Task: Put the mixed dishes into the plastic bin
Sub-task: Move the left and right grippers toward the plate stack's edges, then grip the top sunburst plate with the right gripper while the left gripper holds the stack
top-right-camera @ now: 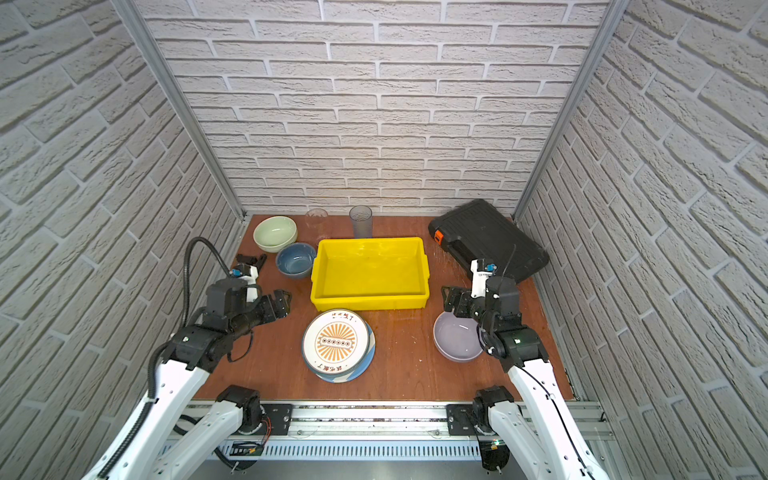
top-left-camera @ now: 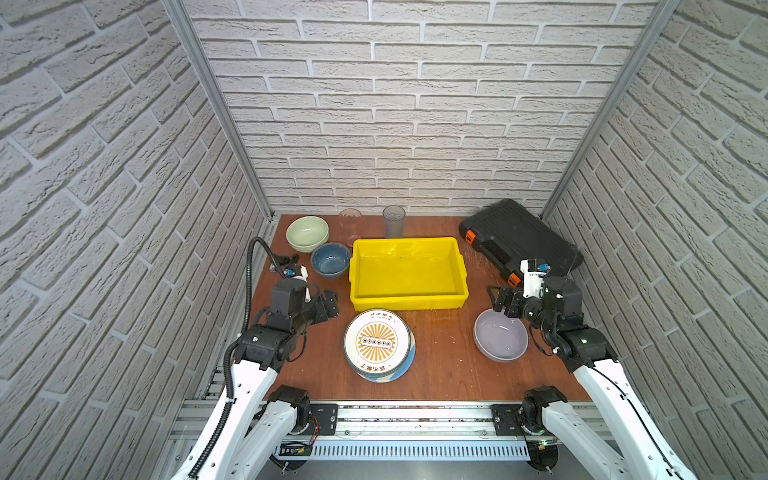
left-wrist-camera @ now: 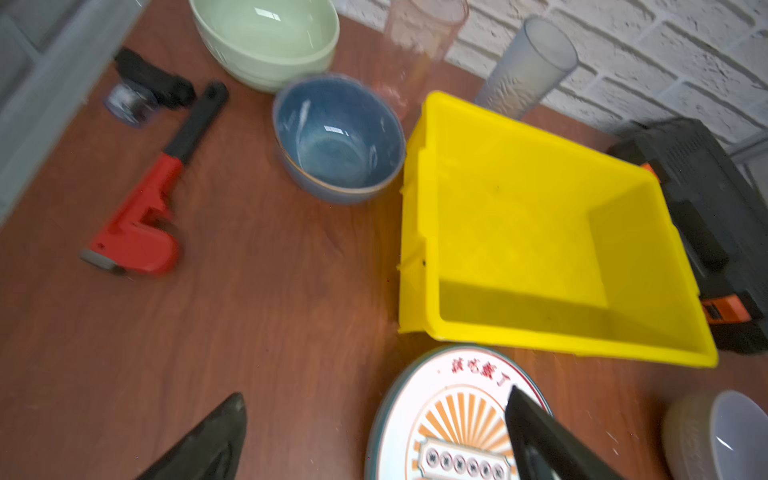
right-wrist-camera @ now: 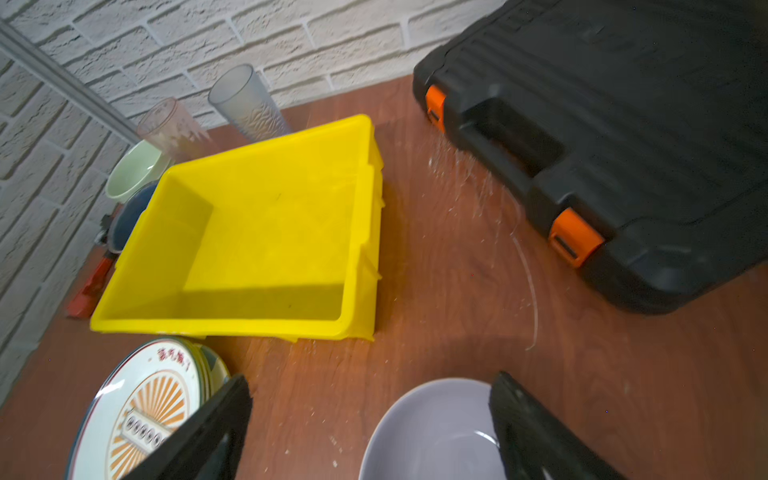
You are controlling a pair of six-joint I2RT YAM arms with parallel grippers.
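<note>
The yellow plastic bin [top-left-camera: 409, 270] [top-right-camera: 370, 270] stands empty mid-table. Just in front of it lies a stack of plates [top-left-camera: 377, 343] with the orange sunburst plate [left-wrist-camera: 449, 419] on top. A lavender-grey bowl [top-left-camera: 500, 338] [right-wrist-camera: 436, 432] sits at the right. A pale green bowl [top-left-camera: 307, 232], a blue bowl [top-left-camera: 330, 259] and two clear tumblers [top-left-camera: 350, 224] [top-left-camera: 393, 220] stand at the back left. My left gripper [top-left-camera: 330, 303] [left-wrist-camera: 376, 392] is open, raised well above the table, left of the plates. My right gripper [top-left-camera: 494, 300] [right-wrist-camera: 372, 378] is open, above the lavender bowl's far rim.
A black case with orange latches [top-left-camera: 519, 241] lies at the back right, close to the right arm. A red pipe wrench [left-wrist-camera: 145, 208] and a small dark item [left-wrist-camera: 153, 85] lie along the left edge. Brick walls enclose three sides.
</note>
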